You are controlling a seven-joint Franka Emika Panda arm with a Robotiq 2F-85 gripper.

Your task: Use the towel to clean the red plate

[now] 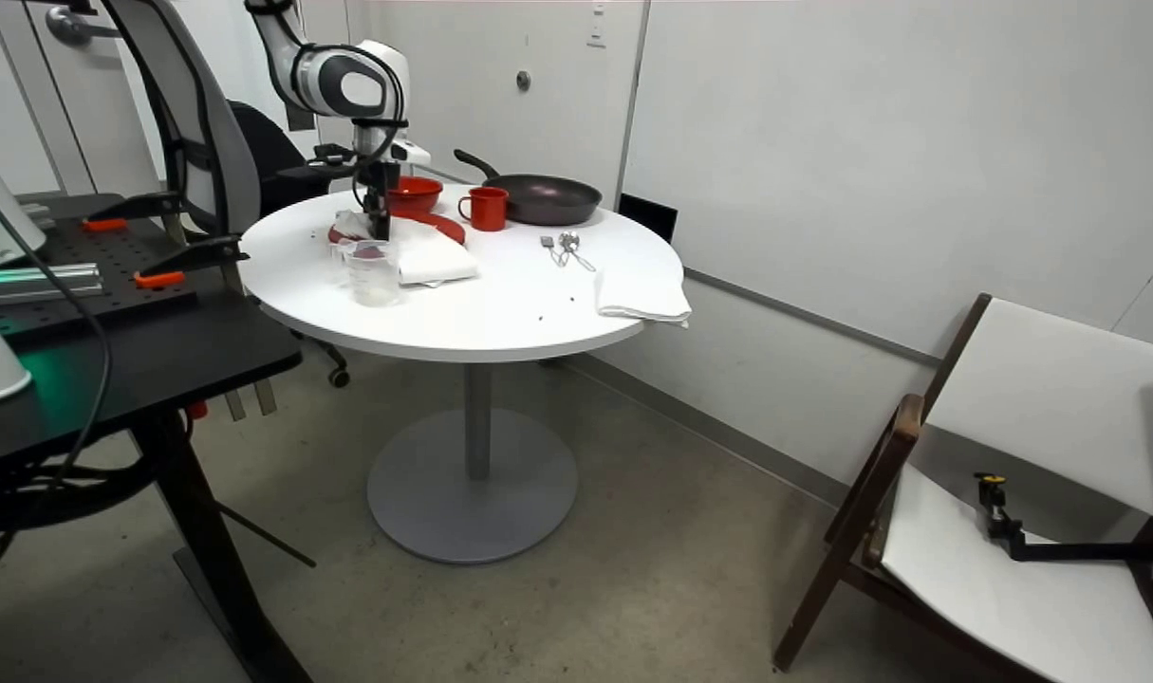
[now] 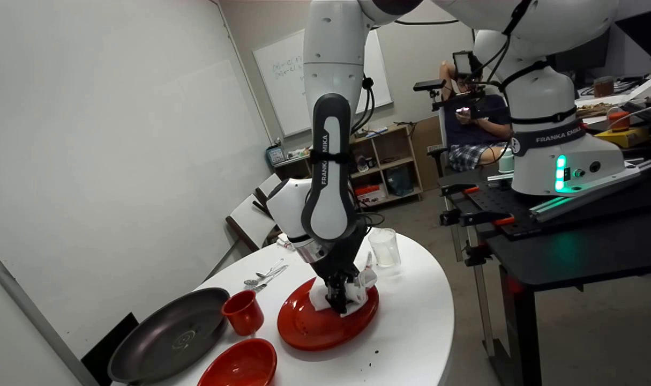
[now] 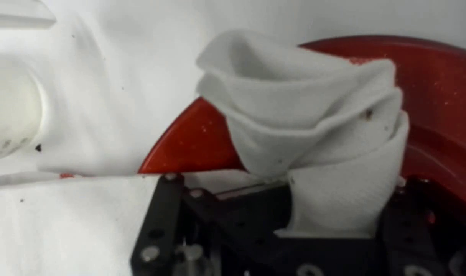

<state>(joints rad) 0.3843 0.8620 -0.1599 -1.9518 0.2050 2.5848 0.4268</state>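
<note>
Clamping the towel (image 3: 313,101) between the fingers (image 2: 336,297), atop the red plate (image 2: 314,324); likely light, limp; best gripped by bunched folds.

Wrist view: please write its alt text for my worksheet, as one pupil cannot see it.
A black claw grips a bunched white towel, marked with a dark spot, over part of a red plate dotted with pale specks. More white cloth spreads across the lower left, and part of a pale cup shows at the left edge.
</note>
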